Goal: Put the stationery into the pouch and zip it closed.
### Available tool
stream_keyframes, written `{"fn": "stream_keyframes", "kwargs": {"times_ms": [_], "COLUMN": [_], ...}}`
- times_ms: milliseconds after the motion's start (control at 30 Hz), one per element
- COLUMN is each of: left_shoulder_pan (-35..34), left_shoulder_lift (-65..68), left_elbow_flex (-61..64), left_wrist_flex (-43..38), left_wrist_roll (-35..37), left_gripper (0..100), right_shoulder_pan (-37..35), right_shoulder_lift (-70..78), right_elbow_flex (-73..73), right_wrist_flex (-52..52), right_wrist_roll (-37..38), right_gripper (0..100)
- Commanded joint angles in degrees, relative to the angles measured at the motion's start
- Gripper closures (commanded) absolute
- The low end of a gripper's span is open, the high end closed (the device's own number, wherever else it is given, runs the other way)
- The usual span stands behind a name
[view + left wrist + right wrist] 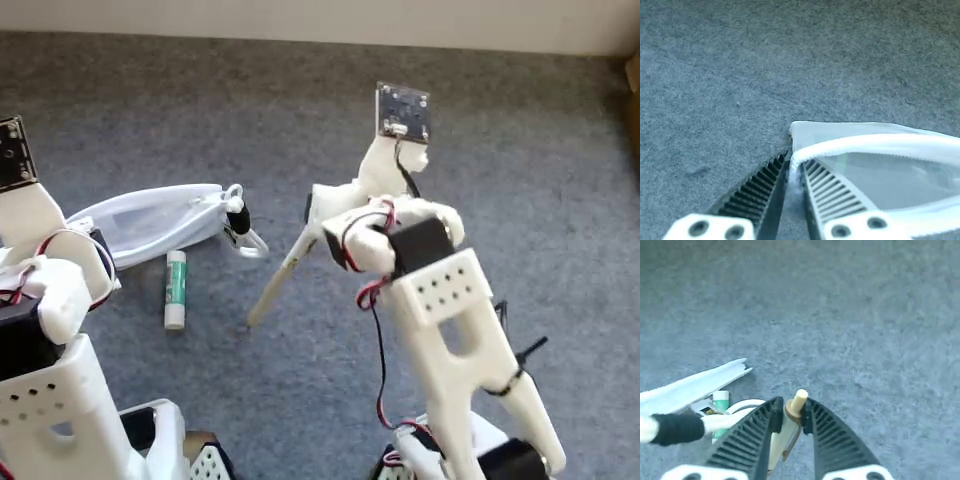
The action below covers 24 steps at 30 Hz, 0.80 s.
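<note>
Loading step: right gripper (790, 415) clamps a pencil (283, 277), left gripper (791, 162) pinches the pouch (150, 225) corner. Next I'd steer the pencil left into the pouch mouth (glue stick (175, 290) lies just nearer)

A translucent white mesh pouch (150, 228) is held up at 9 o'clock in the high view, its length running from 8 to 2 o'clock, one corner pinched in the left gripper (791, 167); its black zip cord (238, 217) and white ring (252, 244) sit at the 3 o'clock end. A white glue stick with a green label (175, 290) lies at the pouch's 6 o'clock, just beside it. A pale wooden pencil (285, 272), slanted with its lower end toward 7 o'clock, is clamped in the right gripper (792, 409)
</note>
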Motion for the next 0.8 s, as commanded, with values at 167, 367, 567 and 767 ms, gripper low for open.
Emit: {"fn": "stream_keyframes", "kwargs": {"times_ms": [167,367,567,767], "left_shoulder_pan": [0.7,1.0,1.3,1.3], "left_shoulder_lift": [-0.6,-0.6,-0.6,-0.6], "left_elbow_flex": [-0.4,-0.5,-0.5,-0.4], "left_wrist_flex": [0.0,0.0,0.0,0.0], "left_wrist_roll": [0.4,0.4,0.4,0.3], "left_gripper": [99,99,99,99], "right_shoulder_pan": [-7.5,-10.7,-14.2,-14.7], "right_shoulder_lift": [-11.4,-15.4,-18.2,-20.6], "right_elbow_flex": [-0.5,-0.9,-1.5,-1.6], "right_wrist_flex": [0.2,-0.1,-3.6,-11.0], "right_wrist_roll": [8.2,13.2,17.8,19.2], "right_gripper": [99.5,99.5,99.5,99.5]}}
